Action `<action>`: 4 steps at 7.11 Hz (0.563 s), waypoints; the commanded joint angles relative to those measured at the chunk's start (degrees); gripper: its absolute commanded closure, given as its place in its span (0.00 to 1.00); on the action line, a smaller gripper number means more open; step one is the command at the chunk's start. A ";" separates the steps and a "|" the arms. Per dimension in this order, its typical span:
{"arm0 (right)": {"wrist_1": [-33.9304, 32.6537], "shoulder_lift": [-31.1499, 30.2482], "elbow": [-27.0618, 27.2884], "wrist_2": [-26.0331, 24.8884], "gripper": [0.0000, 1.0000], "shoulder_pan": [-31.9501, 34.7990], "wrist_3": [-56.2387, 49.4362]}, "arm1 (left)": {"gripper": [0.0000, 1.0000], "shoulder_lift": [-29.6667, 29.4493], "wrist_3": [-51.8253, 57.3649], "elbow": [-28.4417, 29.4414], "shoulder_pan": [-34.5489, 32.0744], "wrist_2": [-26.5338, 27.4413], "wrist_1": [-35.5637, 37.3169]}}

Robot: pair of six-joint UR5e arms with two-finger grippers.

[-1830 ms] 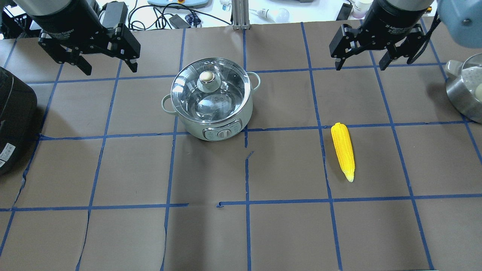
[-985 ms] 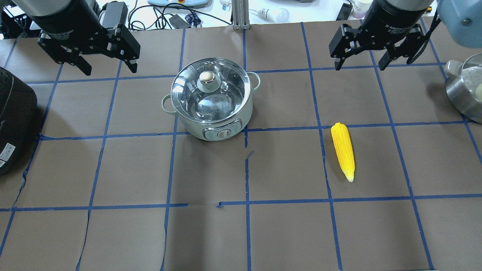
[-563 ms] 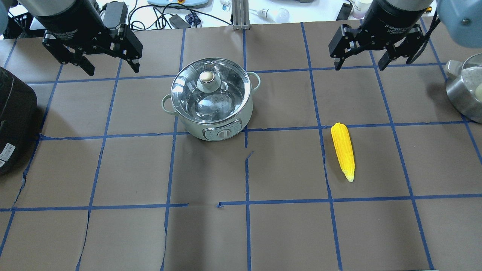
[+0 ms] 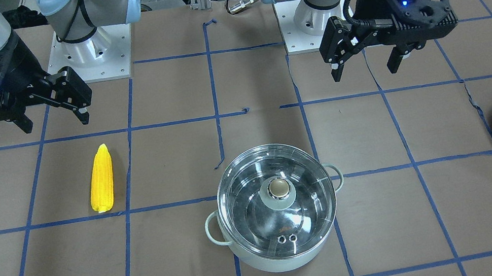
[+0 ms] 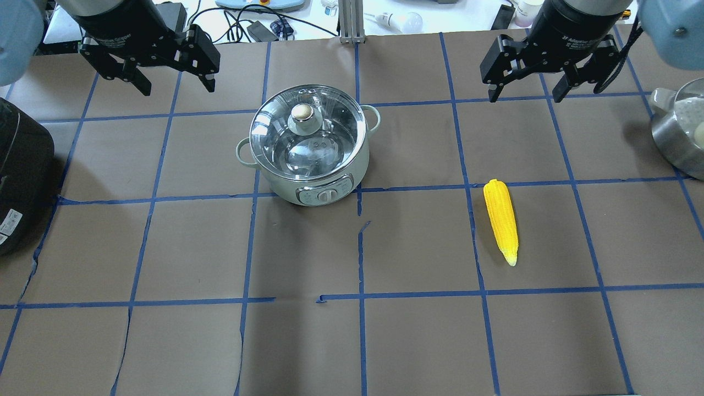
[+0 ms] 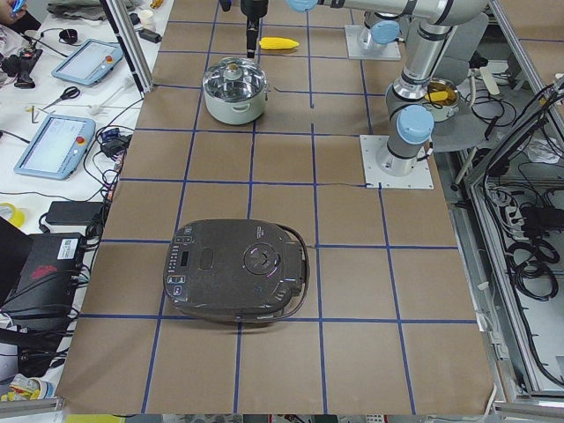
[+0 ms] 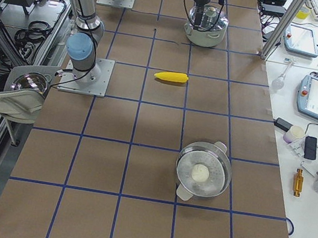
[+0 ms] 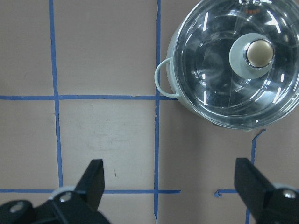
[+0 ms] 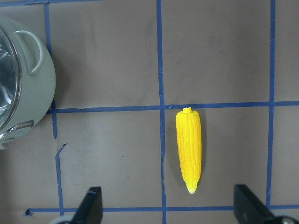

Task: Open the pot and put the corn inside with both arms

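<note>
The mint-green pot (image 5: 286, 187) sits mid-table with its glass lid (image 5: 330, 148) on, and only bare steel shows through it. Both grippers are wide open and empty. The left gripper (image 5: 177, 88) hovers at the pot's 10 o'clock, the right gripper (image 5: 523, 98) at 12 o'clock of the corn (image 5: 501, 220). The corn lies at the pot's 4 o'clock, well apart — probably light and stiff, best pinched across its thick middle. The lid looks fragile and slippery — take it by the knob (image 5: 302, 113).
</note>
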 commanded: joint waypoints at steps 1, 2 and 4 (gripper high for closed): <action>-0.01 0.00 0.00 0.00 0.00 0.00 0.00 | 0.00 -3.03 -5.20 1.25 -3.09 0.11 2.83; -0.01 0.00 0.00 0.00 0.00 0.00 0.00 | 0.00 -6.27 -8.53 1.87 -4.93 0.03 5.71; -0.01 0.00 0.00 0.00 0.00 0.00 0.00 | 0.00 -11.55 -11.98 1.96 -7.92 0.20 9.16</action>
